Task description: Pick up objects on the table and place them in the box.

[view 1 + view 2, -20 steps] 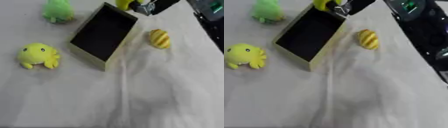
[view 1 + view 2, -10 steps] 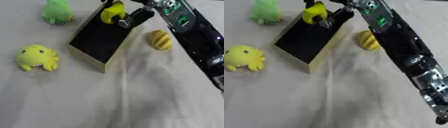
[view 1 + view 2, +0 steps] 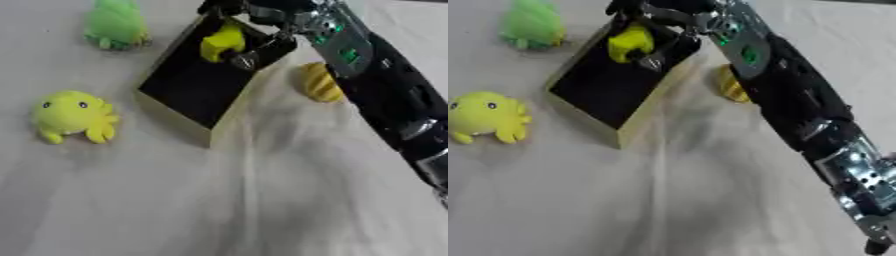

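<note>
Right hand (image 3: 254,20) curls round a small yellow plush toy (image 3: 221,42) above the open black-lined cardboard box (image 3: 197,82). Beside the box, a yellow octopus plush (image 3: 72,115), green plush (image 3: 115,25) and striped yellow toy (image 3: 319,82) seemingly remain.

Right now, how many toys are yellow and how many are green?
Yellow: 3, the octopus plush on the table, the striped toy right of the box, and the toy in the right hand over the box.
Green: 1, the plush far left.
Total: 4.
</note>
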Motion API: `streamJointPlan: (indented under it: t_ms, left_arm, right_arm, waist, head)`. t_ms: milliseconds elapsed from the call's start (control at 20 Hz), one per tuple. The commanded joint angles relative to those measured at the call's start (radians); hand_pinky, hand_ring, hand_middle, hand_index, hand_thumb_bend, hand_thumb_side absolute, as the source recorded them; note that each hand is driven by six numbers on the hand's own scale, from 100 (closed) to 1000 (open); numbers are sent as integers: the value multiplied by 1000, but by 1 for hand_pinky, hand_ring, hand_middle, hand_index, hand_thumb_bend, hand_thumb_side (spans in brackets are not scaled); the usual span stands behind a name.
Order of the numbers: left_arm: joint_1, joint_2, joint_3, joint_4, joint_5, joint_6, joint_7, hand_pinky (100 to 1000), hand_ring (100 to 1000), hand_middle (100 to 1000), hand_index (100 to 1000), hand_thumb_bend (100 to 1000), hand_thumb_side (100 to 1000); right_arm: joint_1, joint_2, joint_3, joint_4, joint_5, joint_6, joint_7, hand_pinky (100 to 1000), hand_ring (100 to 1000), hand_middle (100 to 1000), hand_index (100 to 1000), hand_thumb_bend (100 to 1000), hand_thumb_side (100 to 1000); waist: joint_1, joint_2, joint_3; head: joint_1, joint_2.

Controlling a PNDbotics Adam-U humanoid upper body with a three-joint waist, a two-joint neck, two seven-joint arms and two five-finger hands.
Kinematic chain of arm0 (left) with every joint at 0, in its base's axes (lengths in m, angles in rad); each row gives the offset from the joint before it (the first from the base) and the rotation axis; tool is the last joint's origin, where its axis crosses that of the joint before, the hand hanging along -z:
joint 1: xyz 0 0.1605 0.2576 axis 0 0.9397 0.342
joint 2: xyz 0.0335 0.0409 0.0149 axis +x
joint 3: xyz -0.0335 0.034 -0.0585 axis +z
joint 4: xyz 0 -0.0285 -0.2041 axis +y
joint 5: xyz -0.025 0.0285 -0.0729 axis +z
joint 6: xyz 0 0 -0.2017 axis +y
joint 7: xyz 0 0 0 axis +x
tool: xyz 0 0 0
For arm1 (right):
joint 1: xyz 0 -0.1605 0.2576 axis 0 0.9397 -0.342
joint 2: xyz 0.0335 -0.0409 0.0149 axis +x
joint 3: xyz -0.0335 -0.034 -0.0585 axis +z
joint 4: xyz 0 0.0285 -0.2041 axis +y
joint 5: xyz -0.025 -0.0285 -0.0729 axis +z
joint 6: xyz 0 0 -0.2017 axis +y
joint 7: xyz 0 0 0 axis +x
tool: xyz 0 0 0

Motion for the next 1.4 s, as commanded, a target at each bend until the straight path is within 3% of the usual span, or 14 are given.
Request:
streamJointPlan:
  t_ms: [50,200,450,700,1050,1400]
  left_arm:
    - [-10,11,-1,-16,3,4,-4,679,675,649,818,393,503]
    - [-8,11,-1,-16,3,6,-5,679,675,649,818,392,504]
    - [-4,15,-2,-16,2,8,-6,679,675,649,818,391,504]
    - [9,27,2,-16,-3,11,-2,679,676,650,818,393,502]
    - [26,37,6,-16,-8,14,3,679,676,650,818,393,501]
    - [31,37,8,-16,-9,16,5,679,676,650,818,392,503]
  right_arm:
    - [-27,-11,-5,-2,48,-38,13,888,961,696,818,265,289]
    - [-28,-10,-7,3,77,-56,10,899,989,755,850,297,349]
    - [-24,-25,-23,-18,51,-49,-11,898,982,719,840,255,331]
    - [-3,-135,-48,-111,-60,-9,-34,892,975,713,845,248,323]
    - [139,-335,-70,-255,-207,38,-22,894,977,718,847,253,326]
    - [308,-436,-98,-321,-222,94,-13,909,996,742,856,285,368]
  waist:
    - [4,-25,-1]
    - [3,-25,-2]
    - [2,-28,-6]
    - [-1,-41,-19]
    - [-5,-56,-38]
    - [1,-59,-48]
  head:
    - [3,-10]
    - [4,-9]
    - [14,-3]
    - [30,14]
    - [51,24]
    - [61,29]
